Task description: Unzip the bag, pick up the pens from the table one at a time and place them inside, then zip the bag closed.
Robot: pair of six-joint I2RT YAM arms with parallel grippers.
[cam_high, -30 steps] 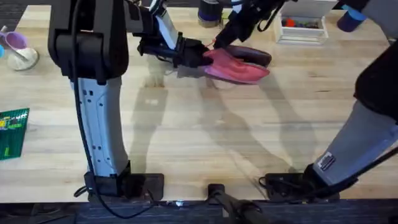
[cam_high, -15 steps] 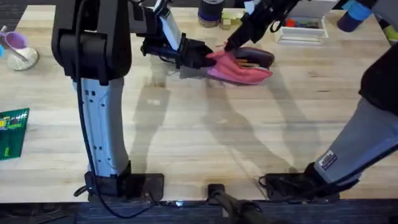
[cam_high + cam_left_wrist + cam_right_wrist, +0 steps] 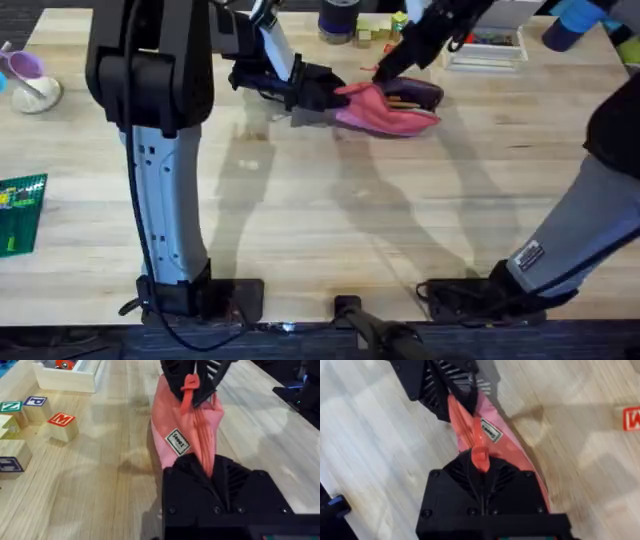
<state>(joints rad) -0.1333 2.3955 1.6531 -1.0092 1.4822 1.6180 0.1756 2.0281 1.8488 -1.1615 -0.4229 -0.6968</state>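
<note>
Table [image 3: 330,230] is light wood. Bag [image 3: 385,108] is pink and lies on it at the far side, a bit right of centre, stretched between my two grippers.

My left gripper [image 3: 325,92] is at the bag's left end, fingers pressed together on a fold of the pink fabric; from the left wrist the cloth runs straight out from between them [image 3: 202,467]. My right gripper [image 3: 385,75] comes in from the far right and pinches the orange zipper pull [image 3: 480,455] on the bag's top edge. The bag's right end gapes dark; something thin and orange shows inside [image 3: 402,100], can't tell whether it is a pen.

White tray [image 3: 487,48] sits on the far side, right of the bag, with small coloured bits in it. Letter blocks [image 3: 62,425] stand near the tray, apart from the bag. Small white label [image 3: 177,441] is on the bag's side.
</note>
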